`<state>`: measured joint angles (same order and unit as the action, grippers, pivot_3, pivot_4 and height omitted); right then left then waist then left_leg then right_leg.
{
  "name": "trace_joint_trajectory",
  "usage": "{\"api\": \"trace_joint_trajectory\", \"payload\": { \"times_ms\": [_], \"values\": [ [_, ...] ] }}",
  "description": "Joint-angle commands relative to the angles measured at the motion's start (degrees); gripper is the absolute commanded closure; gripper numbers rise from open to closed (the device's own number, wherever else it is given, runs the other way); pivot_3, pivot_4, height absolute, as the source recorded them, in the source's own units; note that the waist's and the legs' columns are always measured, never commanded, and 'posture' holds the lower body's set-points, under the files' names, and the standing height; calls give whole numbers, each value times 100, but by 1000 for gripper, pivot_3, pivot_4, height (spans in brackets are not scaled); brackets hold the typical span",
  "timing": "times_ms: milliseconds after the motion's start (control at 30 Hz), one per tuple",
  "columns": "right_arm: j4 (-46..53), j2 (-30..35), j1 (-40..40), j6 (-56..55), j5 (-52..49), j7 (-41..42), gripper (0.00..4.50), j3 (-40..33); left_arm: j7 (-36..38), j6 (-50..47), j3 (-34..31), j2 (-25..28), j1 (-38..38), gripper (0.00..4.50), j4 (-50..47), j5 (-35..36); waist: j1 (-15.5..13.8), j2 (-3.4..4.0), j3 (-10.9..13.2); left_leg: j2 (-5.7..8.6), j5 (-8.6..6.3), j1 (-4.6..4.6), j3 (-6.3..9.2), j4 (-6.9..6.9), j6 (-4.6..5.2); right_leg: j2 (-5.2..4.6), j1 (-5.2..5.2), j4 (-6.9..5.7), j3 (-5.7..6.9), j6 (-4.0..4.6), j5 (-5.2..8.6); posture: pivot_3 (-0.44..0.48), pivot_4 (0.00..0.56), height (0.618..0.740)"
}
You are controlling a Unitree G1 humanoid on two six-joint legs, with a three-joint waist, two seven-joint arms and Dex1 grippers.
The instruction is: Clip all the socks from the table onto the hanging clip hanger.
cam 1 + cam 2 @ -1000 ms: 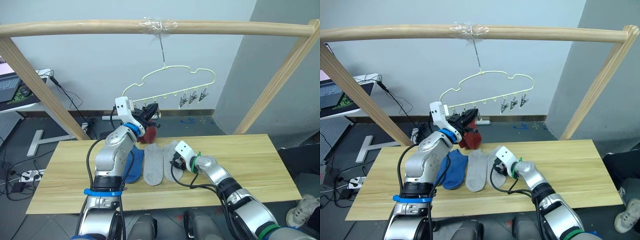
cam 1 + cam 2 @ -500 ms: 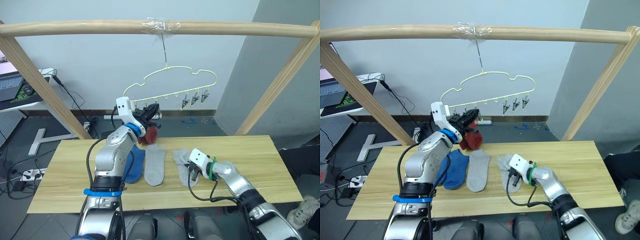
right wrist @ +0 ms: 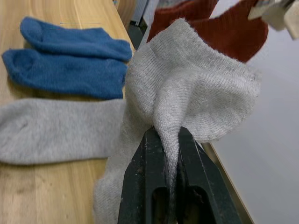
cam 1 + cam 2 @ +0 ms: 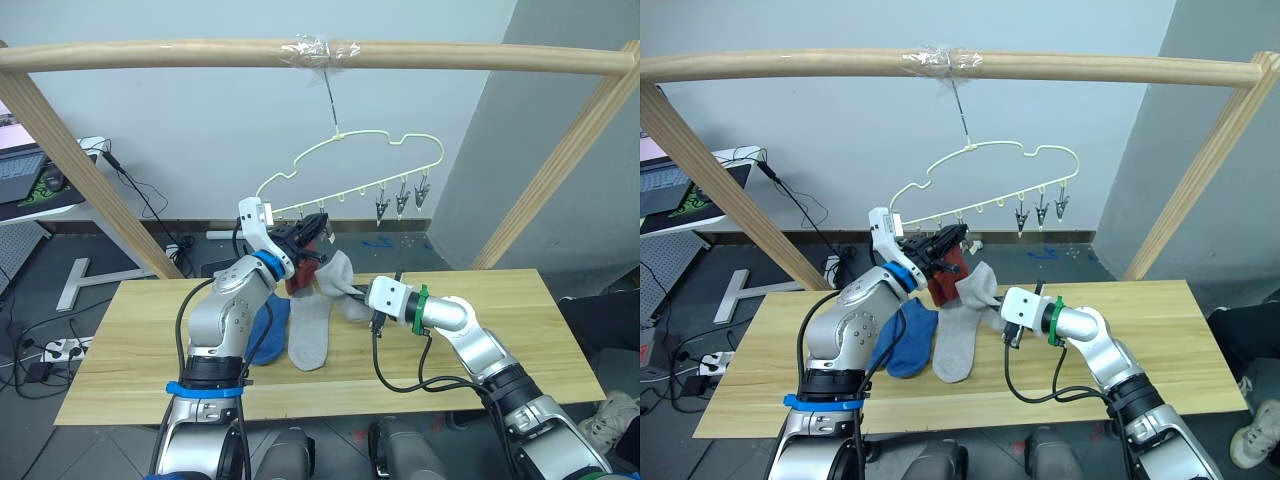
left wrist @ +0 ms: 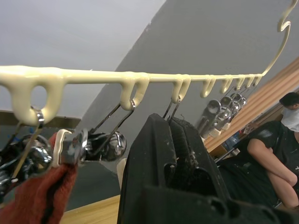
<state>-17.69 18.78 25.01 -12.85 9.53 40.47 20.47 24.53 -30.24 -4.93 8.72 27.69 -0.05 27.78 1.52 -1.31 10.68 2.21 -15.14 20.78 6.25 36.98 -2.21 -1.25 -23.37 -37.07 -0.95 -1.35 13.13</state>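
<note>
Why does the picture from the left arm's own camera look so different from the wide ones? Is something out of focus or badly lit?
In the left wrist view the black fingers sit very close and loom large, while the clip hanger bar stretches away in strong perspective; the far clips look soft. In the left eye view, light is even, and tape on the wooden pole gives slight glare.

Ribbed knit grey sock [image 3: 187,93], matt grained wooden table [image 4: 500,300], shiny metal clips [image 5: 110,142].
</note>
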Motion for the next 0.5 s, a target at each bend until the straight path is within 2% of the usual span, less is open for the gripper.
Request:
{"api": "trace_joint_trajectory", "payload": {
  "times_ms": [33,500],
  "values": [
    [316,-150,164,81,-210,-1,4458,-125,33,-88,65,0,-5,4500,-65,21,0,0,0,0,0,0,0,0,0,0,0,0,0,0,0,11,155,740],
    [680,-337,297,183,-501,-46,4458,-290,110,-208,39,65,-89,4500,-182,118,-1,0,0,-1,-1,0,6,-1,1,0,0,-1,0,0,0,16,158,740]
  ]
}}
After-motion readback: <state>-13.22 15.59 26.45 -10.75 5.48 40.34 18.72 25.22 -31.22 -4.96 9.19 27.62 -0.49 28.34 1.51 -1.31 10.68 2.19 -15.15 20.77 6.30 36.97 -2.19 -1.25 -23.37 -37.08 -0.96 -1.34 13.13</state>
